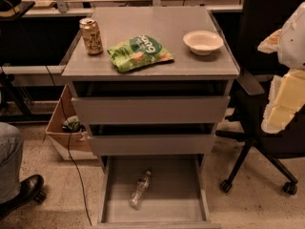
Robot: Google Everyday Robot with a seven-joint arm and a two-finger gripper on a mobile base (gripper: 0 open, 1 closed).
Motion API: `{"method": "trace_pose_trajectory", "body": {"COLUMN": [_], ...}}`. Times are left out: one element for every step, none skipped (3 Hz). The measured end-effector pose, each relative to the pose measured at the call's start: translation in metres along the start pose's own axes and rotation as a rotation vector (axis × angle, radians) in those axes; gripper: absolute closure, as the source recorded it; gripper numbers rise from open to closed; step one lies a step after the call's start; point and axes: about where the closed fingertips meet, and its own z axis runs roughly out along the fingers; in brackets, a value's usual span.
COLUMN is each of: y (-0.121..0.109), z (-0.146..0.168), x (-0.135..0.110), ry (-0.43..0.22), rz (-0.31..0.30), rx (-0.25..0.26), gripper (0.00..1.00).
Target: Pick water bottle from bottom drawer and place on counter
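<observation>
The water bottle (139, 189), small, clear and crinkled, lies on its side on the grey floor of the open bottom drawer (176, 194), left of the middle, cap pointing toward the back. The counter (157, 20) is the grey top of the cabinet, above the two upper drawers. My gripper (282, 104) shows as a pale yellowish-white shape at the right edge, level with the upper drawers, well to the right of the cabinet and far above the bottle. It holds nothing that I can see.
On the counter stand a gold drink can (91, 36) at the left, a green chip bag (139, 53) in the middle and a white bowl (203, 42) at the right. A black office chair (267, 142) stands right of the cabinet. A cardboard box (66, 135) and a person's shoe (24, 189) are at the left.
</observation>
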Motion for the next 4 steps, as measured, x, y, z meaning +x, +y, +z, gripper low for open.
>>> {"method": "trace_pose_trajectory", "body": {"y": [0.000, 0.003, 0.012, 0.023], "z": [0.000, 0.022, 0.069, 0.144], "x": [0.000, -0.002, -0.008, -0.018], "ry": [0.000, -0.018, -0.051, -0.091], "rz": [0.000, -0.007, -0.001, 0.002], "rx": [0.000, -0.020, -0.059, -0.093], "gripper": [0.00, 0.00, 0.00, 0.00]}}
